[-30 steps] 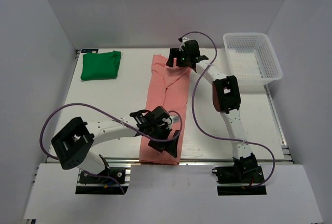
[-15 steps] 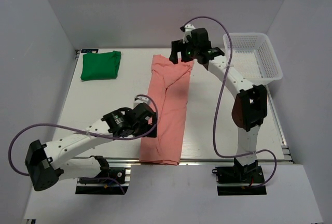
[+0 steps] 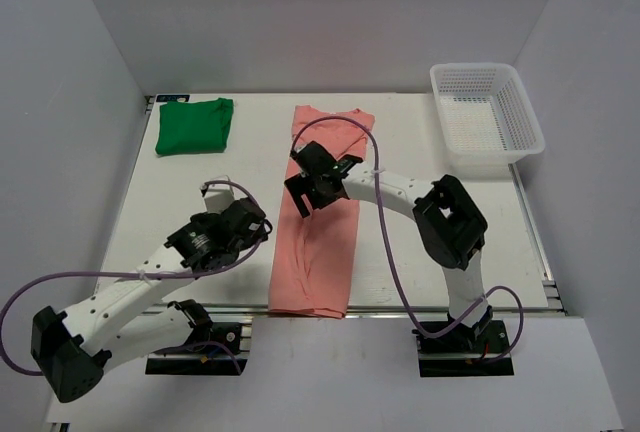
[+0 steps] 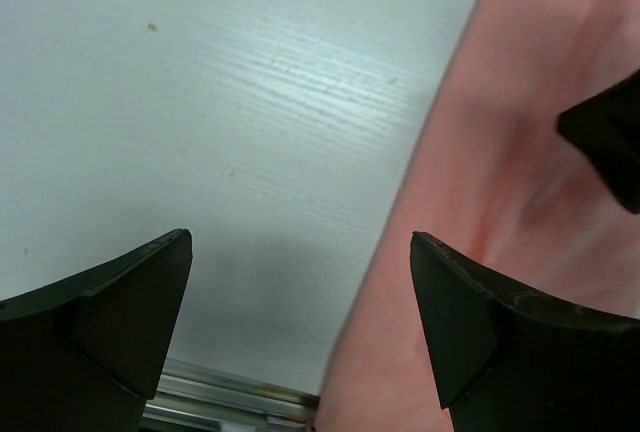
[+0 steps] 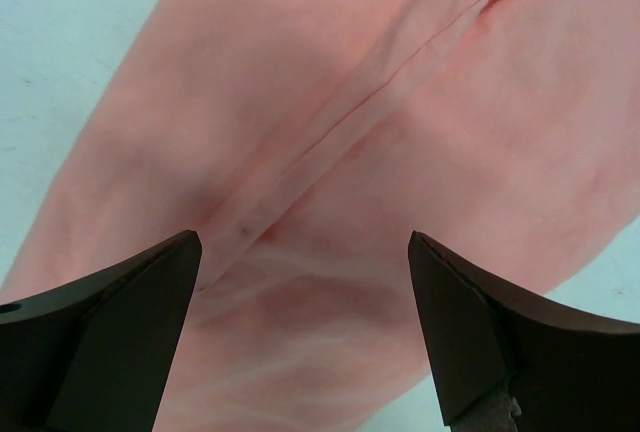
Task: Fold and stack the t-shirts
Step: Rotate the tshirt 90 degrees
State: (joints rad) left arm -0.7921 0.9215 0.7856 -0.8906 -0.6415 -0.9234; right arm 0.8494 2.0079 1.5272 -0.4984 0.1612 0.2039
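Top external alone: green t-shirt [image 3: 195, 127], folded, left of pink t-shirt [image 3: 315, 252].

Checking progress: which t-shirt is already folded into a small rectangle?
The green t-shirt, at the far left. The salmon-pink t-shirt lies as a long narrow strip in the middle, not folded short.

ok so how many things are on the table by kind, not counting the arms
shirts: 2, a pink shirt and a green shirt
basket: 1
total: 3
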